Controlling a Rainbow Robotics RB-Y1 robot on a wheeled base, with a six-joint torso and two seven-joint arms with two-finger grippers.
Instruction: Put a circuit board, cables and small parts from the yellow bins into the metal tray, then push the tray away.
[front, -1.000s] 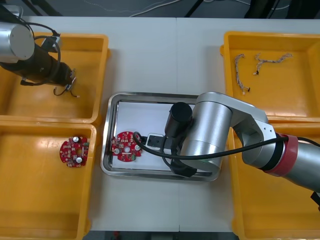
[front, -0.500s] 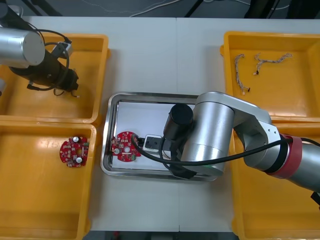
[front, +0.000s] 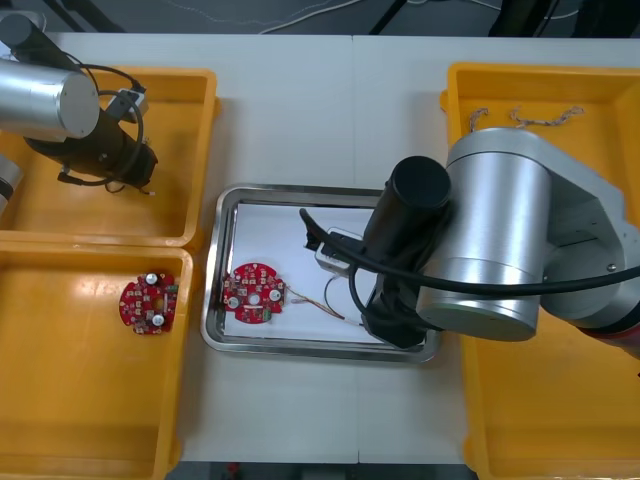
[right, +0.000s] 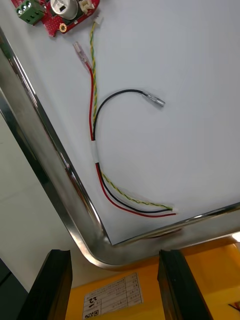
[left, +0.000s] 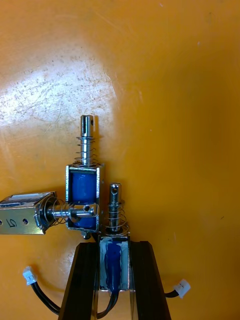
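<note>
Left gripper (left: 114, 247) is down in the far-left yellow bin (front: 60, 210). Its fingers are narrow and clamped on a small metal part (left: 114, 262) with a blue body, plunger pointing away from the wrist. Grip is across the flat sides, likely so it won't twist. Two more small metal parts (left: 84, 185) touch it, one lying crosswise (left: 22, 220), so they may drag along on a lift. Judged step: picking the part for the tray.

The near-left bin (front: 90, 400) holds a spare circuit board (front: 148, 302).

The metal tray (front: 213, 300) sits in the middle, white inside. It has a circuit board (front: 254, 294) at its left side. A red and yellow cable (right: 95, 150), with a black strand, lies loose just beside the board, one connector almost at the board edge.

Right gripper (right: 116, 252) hangs over the tray's corner, fingers wide apart and holding nothing.

The far-right bin (front: 455, 85) has twisted cables (front: 545, 118).

Board and cable are in the tray; parts and the push are not yet done.
</note>
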